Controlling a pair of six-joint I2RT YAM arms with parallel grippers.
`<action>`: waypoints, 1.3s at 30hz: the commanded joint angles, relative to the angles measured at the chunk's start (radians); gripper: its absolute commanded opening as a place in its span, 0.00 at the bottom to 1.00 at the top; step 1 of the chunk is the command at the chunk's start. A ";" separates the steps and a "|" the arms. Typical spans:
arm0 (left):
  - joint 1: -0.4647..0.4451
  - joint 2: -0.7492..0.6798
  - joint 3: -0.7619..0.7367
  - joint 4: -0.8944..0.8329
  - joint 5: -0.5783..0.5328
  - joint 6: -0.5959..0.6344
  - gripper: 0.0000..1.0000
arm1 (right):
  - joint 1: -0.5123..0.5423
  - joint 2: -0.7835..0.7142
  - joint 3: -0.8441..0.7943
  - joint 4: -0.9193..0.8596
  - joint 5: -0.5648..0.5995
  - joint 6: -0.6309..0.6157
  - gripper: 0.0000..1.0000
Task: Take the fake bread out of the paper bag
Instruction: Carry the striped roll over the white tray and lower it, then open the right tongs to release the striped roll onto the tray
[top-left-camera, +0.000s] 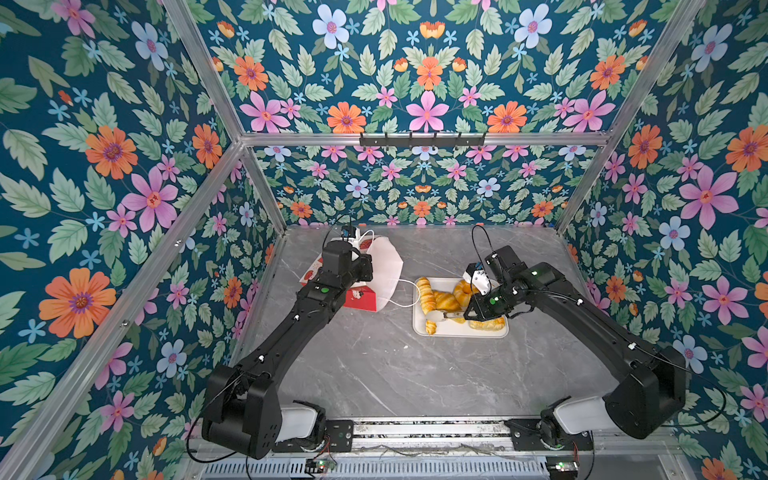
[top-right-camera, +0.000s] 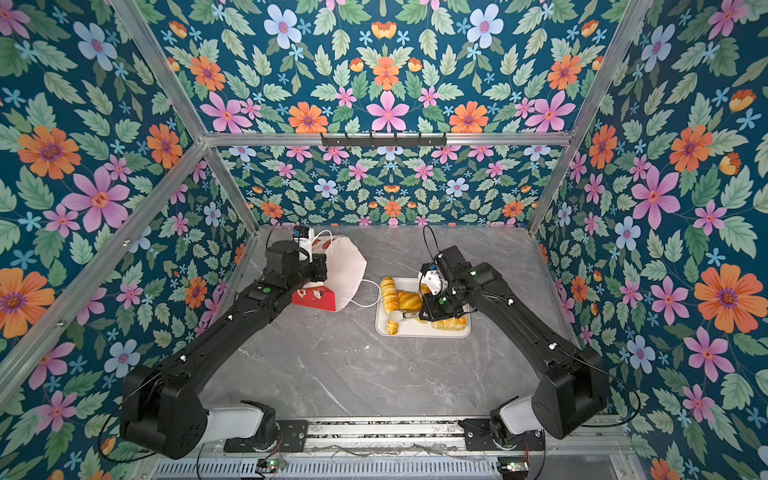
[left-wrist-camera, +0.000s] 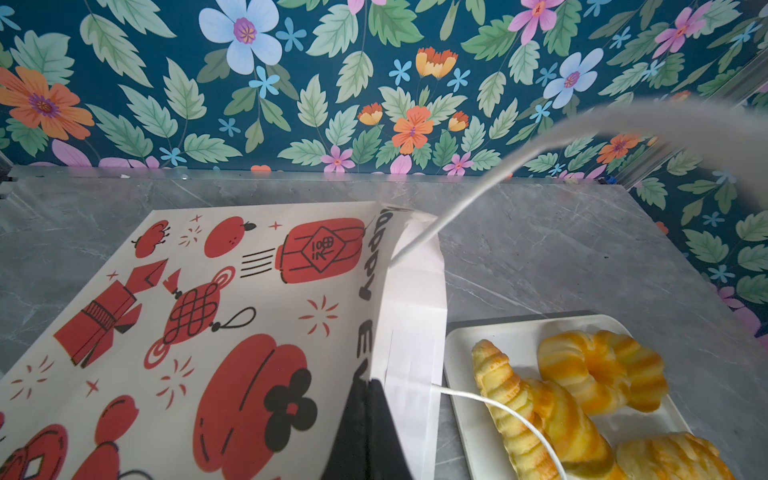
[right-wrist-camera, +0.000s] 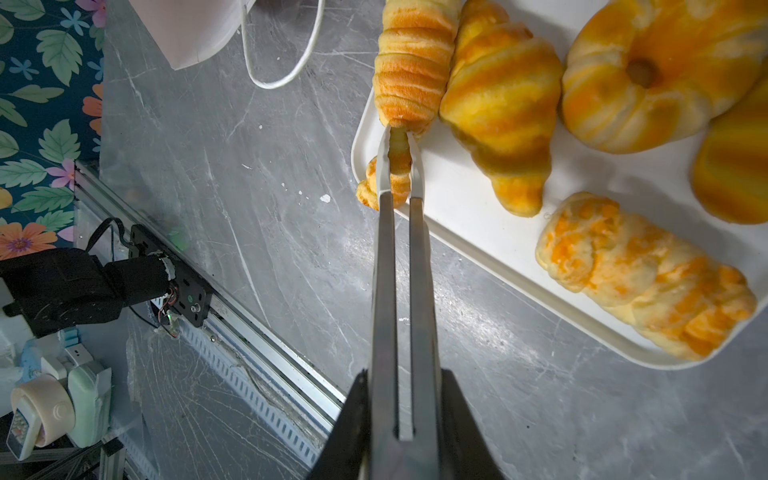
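Flowered wallpaper in blue, green and orange closes in a grey marbled worktop (top-left-camera: 374, 365). On its far left lies the tall red-and-white paper bag (top-left-camera: 388, 270), tipped over. Its white inside faces the flat white rounded tray (top-left-camera: 457, 331) just beside it, and one white cord handle (top-left-camera: 405, 293) trails to the tray's rim.

The golden-yellow fake bread (top-left-camera: 440, 299) is on that tray, out of the bag: a ring doughnut (right-wrist-camera: 648, 70), a croissant (right-wrist-camera: 498, 108), a plaited loaf (right-wrist-camera: 648, 282) and a ribbed horn (right-wrist-camera: 411, 70). I see none in the bag's mouth, though its depth is hidden.

These pastries look like soft foam, so I'd expect them to be light, squashy and springy, and safe from breaking. A narrow pinch could let one pop sideways, so across the thick middle seems the best hold.

The left end effector (left-wrist-camera: 368, 384) is pinched shut on the bag's upper lip. That arm is stretched long over the worktop, with the wrist bent above the bag. The right end effector (right-wrist-camera: 402, 399) is clamped on a pair of long metal tongs (right-wrist-camera: 382, 270). Their white tips straddle a small roll (right-wrist-camera: 399, 166) at the tray's near left corner, where it sits partly over the rim. That arm reaches in from the right with the forearm folded back toward the middle, and the tongs are low and nearly level.
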 joint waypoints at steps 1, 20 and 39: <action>0.005 -0.004 -0.004 0.037 0.013 -0.008 0.00 | 0.000 0.011 0.013 0.020 -0.009 0.008 0.28; 0.017 -0.012 0.000 0.041 0.021 -0.009 0.00 | 0.000 -0.133 -0.028 0.088 0.005 0.078 0.35; 0.024 -0.027 -0.001 0.035 0.013 -0.009 0.00 | 0.004 -0.042 -0.090 0.363 -0.137 0.144 0.26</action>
